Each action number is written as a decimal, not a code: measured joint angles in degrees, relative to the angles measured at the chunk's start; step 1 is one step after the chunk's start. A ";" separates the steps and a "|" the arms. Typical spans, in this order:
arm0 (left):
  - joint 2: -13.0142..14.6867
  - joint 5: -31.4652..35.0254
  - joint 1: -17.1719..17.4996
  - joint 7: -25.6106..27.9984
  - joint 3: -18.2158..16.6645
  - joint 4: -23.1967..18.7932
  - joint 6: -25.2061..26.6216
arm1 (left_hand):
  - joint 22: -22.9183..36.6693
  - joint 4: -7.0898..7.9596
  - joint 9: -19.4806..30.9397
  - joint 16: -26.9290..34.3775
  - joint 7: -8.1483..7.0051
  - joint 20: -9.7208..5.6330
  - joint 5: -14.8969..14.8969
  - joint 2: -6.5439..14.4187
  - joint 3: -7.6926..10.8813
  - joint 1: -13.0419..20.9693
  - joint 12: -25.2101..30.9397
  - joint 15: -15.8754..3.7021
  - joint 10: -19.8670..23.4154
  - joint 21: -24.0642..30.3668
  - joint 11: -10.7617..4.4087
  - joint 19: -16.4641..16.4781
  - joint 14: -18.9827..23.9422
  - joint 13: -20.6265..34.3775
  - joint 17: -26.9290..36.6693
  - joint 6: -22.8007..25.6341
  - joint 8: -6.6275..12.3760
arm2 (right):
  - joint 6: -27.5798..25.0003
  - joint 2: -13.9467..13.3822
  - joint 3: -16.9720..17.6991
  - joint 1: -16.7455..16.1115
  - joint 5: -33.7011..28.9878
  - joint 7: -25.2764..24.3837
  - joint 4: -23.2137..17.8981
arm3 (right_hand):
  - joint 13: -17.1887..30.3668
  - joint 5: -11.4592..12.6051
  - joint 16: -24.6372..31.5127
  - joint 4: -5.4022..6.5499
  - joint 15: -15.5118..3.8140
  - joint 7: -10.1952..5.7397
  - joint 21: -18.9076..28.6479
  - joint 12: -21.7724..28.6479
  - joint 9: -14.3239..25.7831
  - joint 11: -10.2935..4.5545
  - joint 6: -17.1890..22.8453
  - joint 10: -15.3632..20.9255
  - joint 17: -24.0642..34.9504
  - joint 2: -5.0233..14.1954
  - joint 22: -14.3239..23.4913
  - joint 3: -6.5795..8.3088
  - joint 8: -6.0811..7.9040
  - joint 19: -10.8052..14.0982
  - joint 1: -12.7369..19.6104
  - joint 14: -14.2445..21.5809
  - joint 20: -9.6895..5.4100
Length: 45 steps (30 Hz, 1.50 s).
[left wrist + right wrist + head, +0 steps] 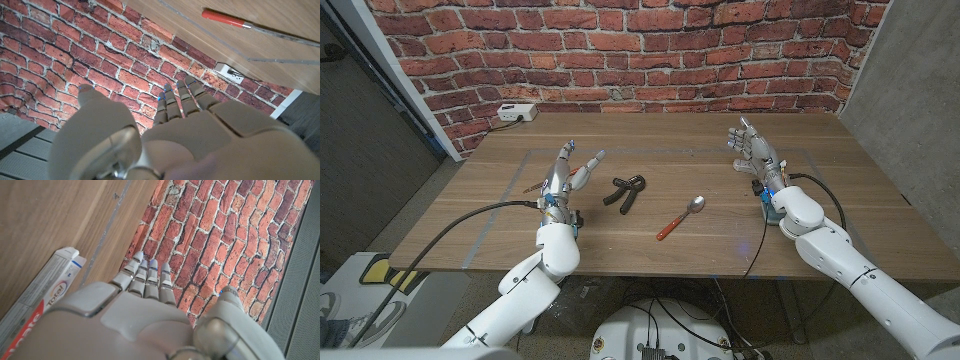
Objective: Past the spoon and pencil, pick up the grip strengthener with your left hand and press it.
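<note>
The black grip strengthener [626, 192] lies on the wooden table [720, 250] near its middle. My left hand [565, 175] stands just left of it, apart from it, fingers spread and pointing level toward the brick wall, holding nothing. A spoon [680, 217] with an orange-red handle lies to the right of the strengthener. A red pencil [225, 19] lies on the table beyond my left hand; in the head view the pencil [533, 186] shows as a thin stick at that hand's left. My right hand [755, 155] is raised at the far right, fingers apart and empty.
A toothpaste box [40, 300] lies on the table by my right hand. A white power strip [517, 113] sits at the back left corner against the brick wall [650, 50]. Tape lines [505, 200] mark a rectangle on the tabletop.
</note>
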 measured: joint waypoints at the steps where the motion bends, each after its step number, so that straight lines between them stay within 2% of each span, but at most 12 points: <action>1: 0.10 0.96 -0.50 0.00 0.71 -0.40 1.65 | 0.00 -0.27 0.00 0.00 0.00 0.18 0.00 -0.21 0.08 0.68 0.00 -0.03 0.23 0.00 -0.11 0.35 0.26 0.00 0.00 0.00 0.00 | -0.09 -0.07 0.05 -0.20 0.06 -0.05 -0.14 | 0.00 0.00 0.00 0.00 0.00 0.00 0.00 0.00 0.11 0.07 0.00 0.06 0.00 0.00 0.00 0.00 0.00 0.18 0.00 0.00 0.18; 6: 0.31 4.76 -1.96 -0.20 2.67 -1.30 7.96 | 0.00 -1.50 0.00 0.00 -0.93 0.17 0.00 -0.41 0.39 2.48 0.00 -0.56 0.62 0.00 -1.15 1.16 1.17 0.00 0.00 0.49 0.00 | -0.26 -0.28 0.33 -0.81 0.22 -0.29 -0.61 | 0.00 0.00 0.00 0.00 0.25 0.00 0.00 0.00 0.12 0.07 0.00 0.06 0.00 0.00 0.00 0.00 -0.03 0.18 0.00 0.26 0.18; 7: 0.46 5.96 -3.26 -0.49 4.38 -1.94 9.92 | 0.00 -1.50 0.00 0.00 -0.93 0.27 0.00 -0.69 0.40 2.78 0.00 -0.56 0.62 0.00 -1.15 1.26 1.17 0.00 0.00 0.49 -0.05 | -0.41 -0.34 0.42 -0.96 0.36 -0.48 -0.73 | 0.00 0.00 0.00 0.00 0.29 0.00 0.00 0.00 0.12 0.07 0.00 0.06 0.00 0.00 0.00 0.00 -0.21 0.18 0.00 0.32 0.18; 9: 0.65 7.32 -4.08 -0.98 5.45 -2.31 12.20 | 0.00 -1.66 0.00 0.00 -1.23 0.26 0.00 -0.35 0.24 3.20 -0.04 -0.33 0.87 0.00 -1.41 1.26 1.40 0.00 0.00 0.79 -0.27 | -0.46 -0.41 0.48 -1.15 0.44 -0.53 -0.85 | 0.00 0.00 0.00 0.00 0.29 0.00 0.00 0.00 0.12 0.07 0.00 0.06 0.00 0.00 0.00 0.00 -0.21 0.18 0.00 0.32 0.18; 15: 1.49 12.44 -7.64 -4.20 10.27 -3.86 21.51 | 0.00 -2.22 0.00 0.00 -1.24 0.92 0.00 -1.13 0.18 3.98 -0.50 -0.53 0.70 0.00 -1.67 1.91 1.80 0.00 0.00 0.79 -0.27 | -0.51 -0.46 0.65 -1.69 0.84 -0.62 -1.01 | 0.00 0.00 0.00 0.00 0.27 0.00 -0.18 -0.15 0.12 0.07 0.00 0.06 0.00 0.30 0.00 0.00 -0.21 0.18 0.30 0.35 0.18; 19: 2.16 15.93 -10.24 -7.07 13.98 -4.76 28.22 | 0.00 -2.39 0.26 0.00 -1.54 2.56 0.00 -1.70 0.00 4.54 -0.75 -0.13 0.58 0.51 -1.75 3.56 2.44 0.00 0.07 0.49 -0.71 | -0.51 -0.41 0.65 -1.97 1.13 -0.58 -1.01 | 0.00 0.00 -0.01 0.00 0.26 0.00 -0.21 -0.22 0.11 -0.06 0.01 0.19 0.00 0.30 0.00 0.00 -0.21 0.18 0.30 0.35 0.18; 22: 2.45 17.74 -11.68 -8.31 16.19 -5.22 31.46 | 0.00 -2.33 0.28 0.00 -1.52 4.90 0.00 -1.85 -0.20 4.62 -0.91 0.18 0.63 1.26 -1.29 5.94 4.01 0.20 0.17 0.51 -0.71 | -0.48 -0.33 0.65 -2.05 1.27 -0.48 -0.94 | 0.00 0.00 -0.22 0.00 0.26 0.00 -0.21 -0.22 0.12 -0.24 0.01 0.37 0.00 0.30 0.00 0.00 -0.21 0.15 0.29 0.35 0.21; 27: 2.74 21.71 -14.67 -11.09 20.73 -6.03 38.88 | 0.29 -1.89 0.28 0.00 -1.36 7.40 0.00 -2.66 -1.12 3.79 -0.91 0.56 3.22 2.87 -0.80 11.63 7.47 0.28 0.20 3.57 -0.71 | -0.39 -0.18 0.50 -2.17 1.41 -0.34 -0.76 | 0.00 0.00 -0.22 0.00 0.26 0.00 -0.21 -0.22 0.11 -0.24 0.01 0.37 0.00 0.30 0.00 0.00 -0.21 -0.14 0.30 0.35 0.50; 32: 2.82 24.69 -17.56 -13.06 25.00 -6.37 44.51 | 0.32 -1.49 0.28 0.37 -1.42 7.33 0.00 -2.70 -1.52 3.74 -0.90 -0.15 4.85 3.34 -1.41 13.85 9.77 0.54 0.44 5.53 -0.71 | -0.38 -0.15 0.29 -2.26 1.52 -0.15 -0.75 | 0.00 0.00 -0.22 0.01 0.26 0.00 -0.49 -0.22 0.11 -0.24 0.01 0.37 -0.01 0.30 0.00 0.00 -0.21 -0.14 0.29 0.35 0.50; 39: 3.32 27.78 -21.73 -16.64 30.24 -6.47 51.00 | 0.32 -1.09 0.56 0.37 -1.51 7.43 -0.45 -2.74 -1.91 2.64 -0.66 -0.14 5.57 3.56 -1.13 15.17 10.99 0.54 0.44 6.02 -0.71 | -0.52 -0.15 0.11 -2.44 1.67 -0.06 -0.86 | 0.00 0.00 -0.22 0.01 0.26 0.00 -0.48 -0.44 0.11 -0.24 0.01 0.37 0.00 0.30 0.00 0.00 -0.21 -0.14 0.29 0.34 0.50; 43: 3.31 32.23 -24.03 -22.01 32.88 -5.97 53.95 | 0.32 -1.09 0.55 0.37 -1.19 7.59 -0.45 -2.73 -1.91 2.63 -0.75 -0.14 5.32 3.56 -0.88 15.05 10.99 0.54 0.43 5.70 -0.71 | -0.72 -0.15 0.05 -2.55 1.78 -0.05 -1.01 | 0.00 0.00 -0.22 0.01 0.26 0.00 -0.48 -0.44 0.11 -0.24 0.01 0.37 -0.01 0.30 0.00 0.00 -0.21 -0.14 0.29 0.34 0.49; 45: 3.19 34.90 -24.78 -24.99 33.73 -5.54 54.75 | 0.32 -1.09 0.55 0.37 -1.18 8.18 -0.45 -2.46 -1.91 2.36 -0.90 -0.14 5.23 3.56 -0.78 15.47 10.99 0.54 0.43 5.69 -0.71 | -0.81 -0.15 0.01 -2.62 1.83 -0.04 -1.05 | 0.05 0.00 -0.22 0.01 0.26 0.00 -0.48 -0.44 0.11 -0.24 0.01 0.37 -0.01 0.30 0.00 0.00 -0.21 -0.14 0.29 0.34 0.49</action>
